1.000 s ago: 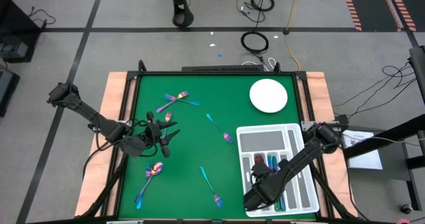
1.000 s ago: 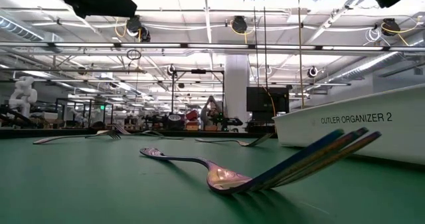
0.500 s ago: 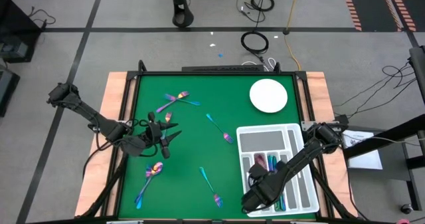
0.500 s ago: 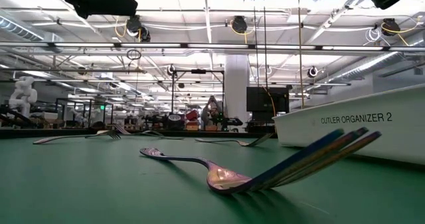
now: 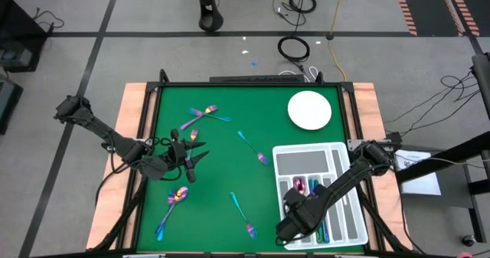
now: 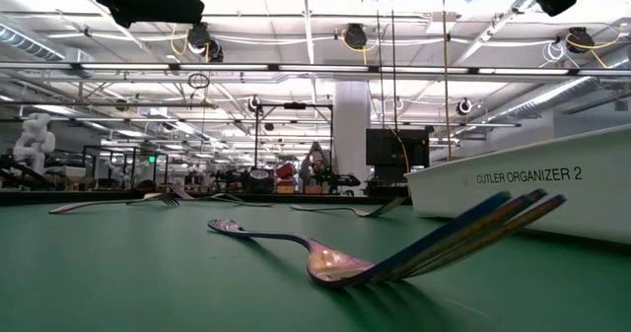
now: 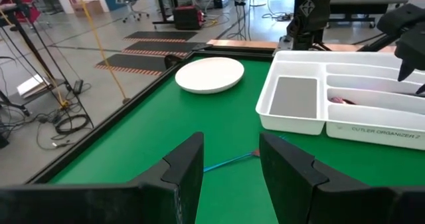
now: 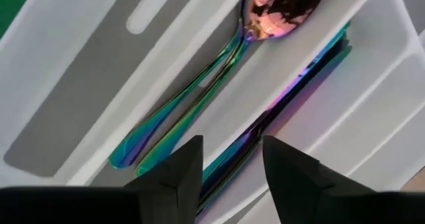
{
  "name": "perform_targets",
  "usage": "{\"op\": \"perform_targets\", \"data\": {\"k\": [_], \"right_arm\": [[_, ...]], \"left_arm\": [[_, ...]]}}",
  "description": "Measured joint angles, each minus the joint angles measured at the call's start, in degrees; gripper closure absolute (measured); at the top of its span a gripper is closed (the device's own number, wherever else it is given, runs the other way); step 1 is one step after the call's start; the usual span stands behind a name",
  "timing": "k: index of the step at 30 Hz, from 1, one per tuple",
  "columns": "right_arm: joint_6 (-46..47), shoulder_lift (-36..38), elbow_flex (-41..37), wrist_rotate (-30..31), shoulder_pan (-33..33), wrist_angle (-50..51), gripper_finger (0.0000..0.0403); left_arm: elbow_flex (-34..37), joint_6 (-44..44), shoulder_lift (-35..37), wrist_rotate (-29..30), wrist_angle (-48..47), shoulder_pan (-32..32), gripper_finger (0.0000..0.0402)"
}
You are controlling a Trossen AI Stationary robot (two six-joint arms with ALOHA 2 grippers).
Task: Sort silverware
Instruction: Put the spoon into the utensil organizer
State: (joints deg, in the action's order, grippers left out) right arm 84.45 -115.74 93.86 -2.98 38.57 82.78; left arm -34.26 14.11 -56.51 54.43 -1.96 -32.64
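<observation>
Iridescent silverware lies scattered on the green mat: pieces at the far left (image 5: 200, 114), one in the middle (image 5: 253, 147), several near the front (image 5: 178, 197) (image 5: 240, 207). More lies in the white tray (image 5: 341, 155): spoons (image 8: 199, 98) in one slot, slimmer pieces (image 8: 279, 111) in the slot beside it. My right gripper (image 5: 291, 212) (image 8: 229, 164) hangs open and empty above these slots. My left gripper (image 5: 188, 160) (image 7: 230, 147) is open and empty over the mat's left side. A fork lies close in the low view.
A round white plate (image 5: 309, 109) (image 7: 209, 74) sits at the mat's far right, beyond the tray (image 7: 345, 127). A blue-handled piece (image 7: 229, 161) lies on the mat ahead of my left gripper. The mat has a raised dark frame (image 5: 153, 120).
My right gripper has drifted a little toward the table's left and near edges above the tray, now opening and empty, and the spoon bowls at the slots' far end have come into view.
</observation>
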Motion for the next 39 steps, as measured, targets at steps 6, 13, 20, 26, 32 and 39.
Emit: {"op": "perform_targets", "data": {"k": [6,13,20,26,32,39], "right_arm": [[-1.61,0.00,0.00,-0.05,0.02,-0.75,0.0255],[-3.72,0.13,2.18,1.77,0.02,-0.46,0.0255],[-11.46,0.24,9.97,17.34,-0.13,-3.33,0.0255],[-28.95,0.24,12.85,22.81,-2.25,-15.58,0.0255],[-52.77,0.24,11.25,22.45,-5.03,-33.66,0.0255],[-73.02,0.24,7.73,17.58,-8.43,-52.21,0.0255]], "left_arm": [[0.00,0.00,0.00,-0.34,0.00,0.00,0.0253],[0.00,0.32,0.00,-1.28,0.02,0.01,0.0253],[0.02,0.88,-0.04,-4.51,0.09,0.00,0.0253],[0.02,6.85,-0.14,-10.48,-0.97,-0.81,0.0253],[0.02,16.55,-1.10,-15.13,-3.39,-4.03,0.0253],[0.04,27.84,-5.79,-15.31,-3.97,-8.18,0.0253]]}}
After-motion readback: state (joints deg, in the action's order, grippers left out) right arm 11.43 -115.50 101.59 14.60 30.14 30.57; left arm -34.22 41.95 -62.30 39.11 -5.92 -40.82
